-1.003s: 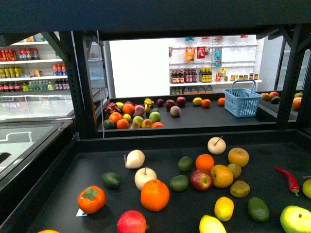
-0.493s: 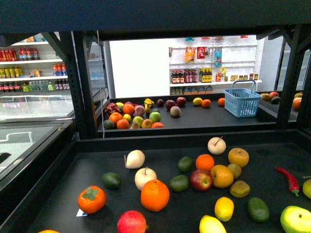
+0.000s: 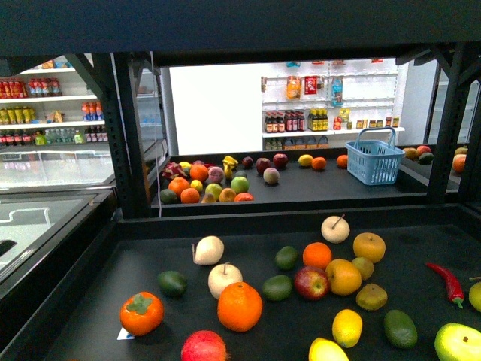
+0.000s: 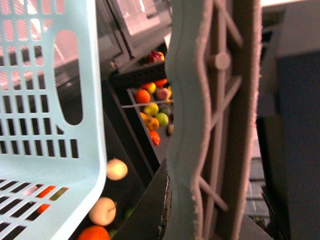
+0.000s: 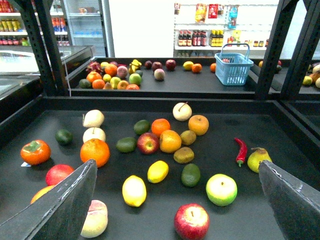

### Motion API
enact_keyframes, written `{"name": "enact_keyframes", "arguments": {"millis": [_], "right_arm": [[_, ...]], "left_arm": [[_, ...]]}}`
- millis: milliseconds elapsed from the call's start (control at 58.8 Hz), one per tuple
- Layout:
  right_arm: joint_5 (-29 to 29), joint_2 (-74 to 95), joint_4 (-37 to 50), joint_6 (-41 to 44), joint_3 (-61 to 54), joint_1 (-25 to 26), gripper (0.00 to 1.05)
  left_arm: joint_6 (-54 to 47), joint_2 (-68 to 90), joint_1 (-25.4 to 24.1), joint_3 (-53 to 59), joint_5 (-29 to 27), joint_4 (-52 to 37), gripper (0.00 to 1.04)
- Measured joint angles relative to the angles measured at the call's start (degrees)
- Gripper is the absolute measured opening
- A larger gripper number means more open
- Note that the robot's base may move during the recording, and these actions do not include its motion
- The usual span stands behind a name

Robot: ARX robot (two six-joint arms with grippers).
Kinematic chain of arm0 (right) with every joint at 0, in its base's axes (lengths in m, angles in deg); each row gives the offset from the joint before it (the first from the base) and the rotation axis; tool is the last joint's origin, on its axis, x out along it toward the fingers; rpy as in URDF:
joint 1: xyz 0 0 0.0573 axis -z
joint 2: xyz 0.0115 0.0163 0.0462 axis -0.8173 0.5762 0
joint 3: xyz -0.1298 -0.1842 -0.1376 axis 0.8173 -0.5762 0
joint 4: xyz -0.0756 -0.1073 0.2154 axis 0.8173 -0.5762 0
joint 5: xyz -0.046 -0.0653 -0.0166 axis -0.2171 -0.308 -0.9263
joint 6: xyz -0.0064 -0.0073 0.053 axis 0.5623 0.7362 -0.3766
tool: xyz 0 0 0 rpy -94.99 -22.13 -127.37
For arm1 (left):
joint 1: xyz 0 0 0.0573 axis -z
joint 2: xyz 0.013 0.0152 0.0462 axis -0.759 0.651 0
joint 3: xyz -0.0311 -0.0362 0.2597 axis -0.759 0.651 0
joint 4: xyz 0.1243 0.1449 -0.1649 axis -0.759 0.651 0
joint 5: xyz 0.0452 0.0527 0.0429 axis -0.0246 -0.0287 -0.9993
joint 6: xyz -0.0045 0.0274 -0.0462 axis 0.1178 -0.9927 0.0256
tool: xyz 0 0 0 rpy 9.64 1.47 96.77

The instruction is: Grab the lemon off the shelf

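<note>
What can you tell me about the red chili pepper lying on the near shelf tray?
The chili pepper is a single long, slim pod, glossy bright red, slightly curved and tapering, with a small dark stem at the end nearer the robot. It lies flat on the dark floor of the shelf, on the robot's right side, set diagonally. Nothing else appears to touch it: the pear is its closest neighbour, with a narrow gap between them.

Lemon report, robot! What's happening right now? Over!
Right gripper open, empty, over the shelf. Left gripper closed on basket's handle; blue basket fills its view. Lemon lies loose; second lemon and avocado close by, nothing on top.
</note>
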Motion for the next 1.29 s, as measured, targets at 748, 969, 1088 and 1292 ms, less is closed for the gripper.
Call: {"name": "enact_keyframes", "arguments": {"millis": [748, 969, 1088, 1292], "right_arm": [[0.0, 0.0, 0.0, 0.0, 0.0, 0.0, 0.97], [0.0, 0.0, 0.0, 0.0, 0.0, 0.0, 0.97], [0.0, 0.0, 0.0, 0.0, 0.0, 0.0, 0.97], [0.0, 0.0, 0.0, 0.0, 0.0, 0.0, 0.97]], "left_arm": [[-9.0, -3.3, 32.3, 12.5, 5.3, -5.2, 0.07], [-8.3, 4.0, 37.8, 9.4, 5.2, -6.1, 0.07], [-7.2, 6.1, 39.8, 7.4, 4.7, -6.8, 0.07], [-5.6, 8.4, 42.8, 4.2, 3.2, -9.7, 0.07]]}}
